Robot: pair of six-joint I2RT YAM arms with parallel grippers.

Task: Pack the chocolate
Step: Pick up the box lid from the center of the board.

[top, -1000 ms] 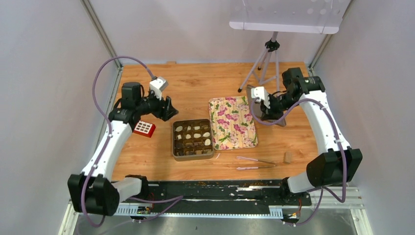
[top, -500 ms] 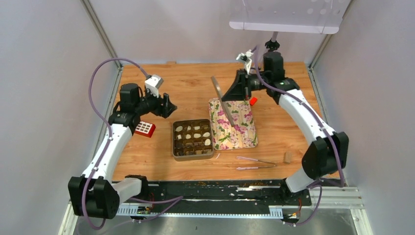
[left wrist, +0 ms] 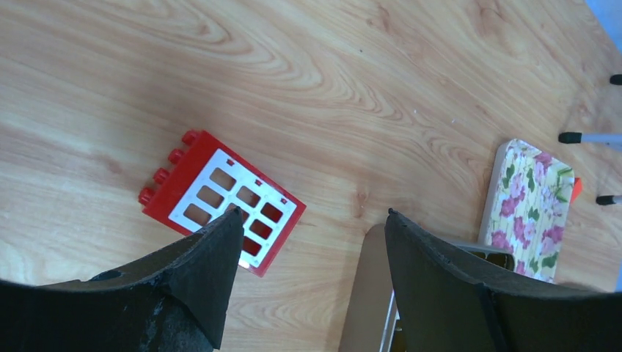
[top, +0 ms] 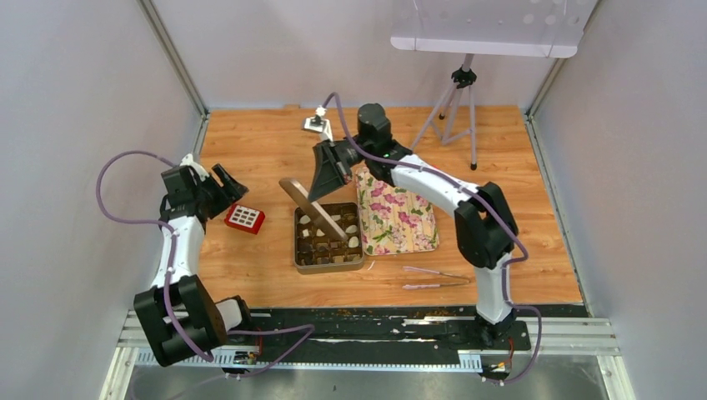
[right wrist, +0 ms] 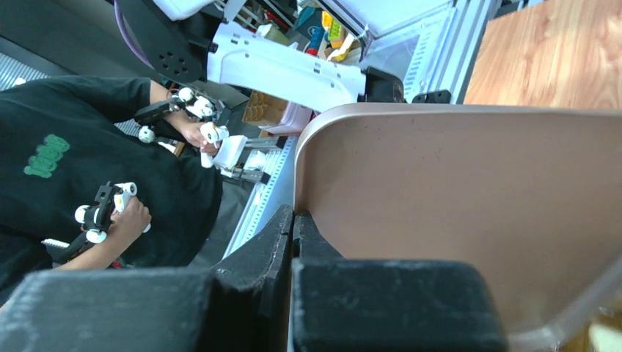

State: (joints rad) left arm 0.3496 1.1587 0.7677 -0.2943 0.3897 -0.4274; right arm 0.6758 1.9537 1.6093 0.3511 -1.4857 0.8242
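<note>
Tan and stiff, a rimmed lid is pinched at one edge by the right fingers and held tilted over the metal tin, where the chocolate pieces are seen in their compartments. The left fingers are spread, empty, near a red block on the tabletop. Small, light and probably easily marked, the pieces are best taken gently by their sides.

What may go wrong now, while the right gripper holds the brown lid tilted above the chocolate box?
1. The right gripper pinches the brown lid at one edge only, so it may slip or swing.
2. The lid is tilted over the box; its low end may knock the chocolate out of its cells.
</note>
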